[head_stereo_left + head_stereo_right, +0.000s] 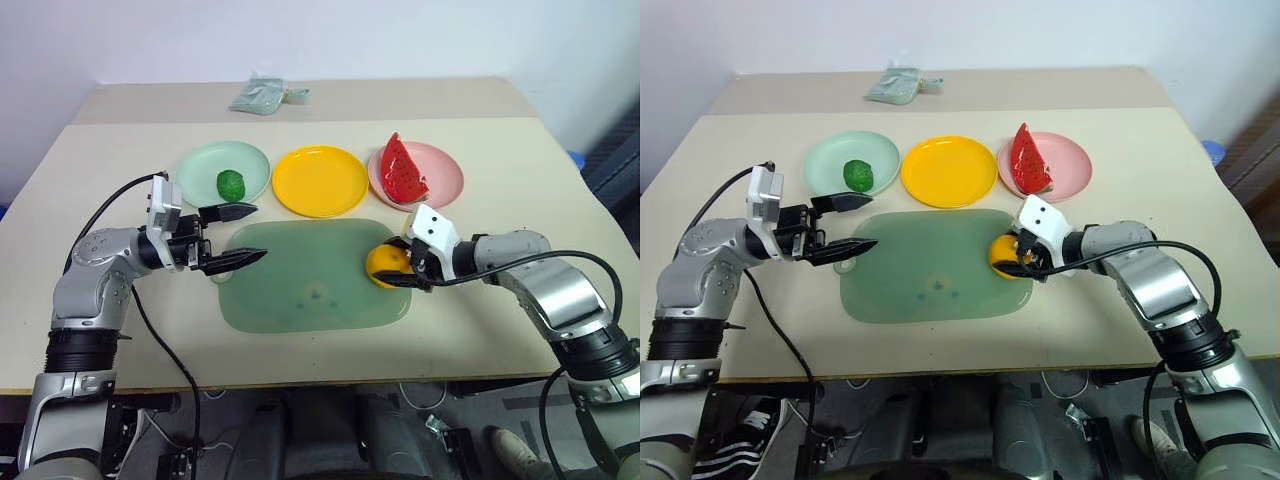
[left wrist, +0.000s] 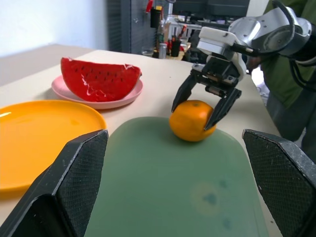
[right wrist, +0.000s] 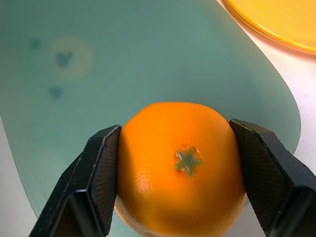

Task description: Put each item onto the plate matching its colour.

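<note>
The right end effector [image 1: 403,268] grips the orange [image 3: 180,168] at the cutting mat's [image 1: 300,285] right edge, its 2 fingers pressed against it, while the left end effector [image 1: 243,234] hangs open.

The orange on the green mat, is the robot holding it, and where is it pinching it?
Yes. The right gripper has its jaws on opposite sides of the orange, at its middle, on the mat. The left gripper is open, holding nothing.
</note>
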